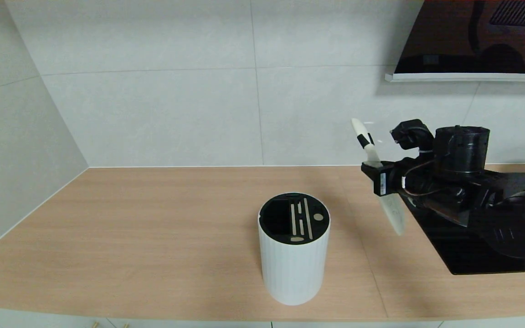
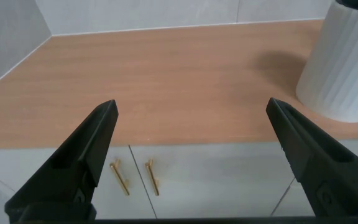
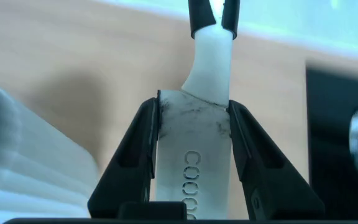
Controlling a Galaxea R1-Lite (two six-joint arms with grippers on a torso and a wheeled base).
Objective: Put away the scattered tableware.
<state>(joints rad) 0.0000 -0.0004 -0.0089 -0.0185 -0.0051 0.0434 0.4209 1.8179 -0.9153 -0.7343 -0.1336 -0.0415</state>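
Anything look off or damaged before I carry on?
One thing: the white knife clamped in the right gripper has dark scuff-like smudges on its blade by the fingers, and it hangs tilted, blade down. The white holder stands upright; nothing spilled.

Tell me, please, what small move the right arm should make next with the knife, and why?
Probably shift the right gripper leftward until the white knife hangs above the white holder. Its fingers are shut on the knife, blade tip down, well to the holder's right, and the narrow slots in the holder's black top face upward.
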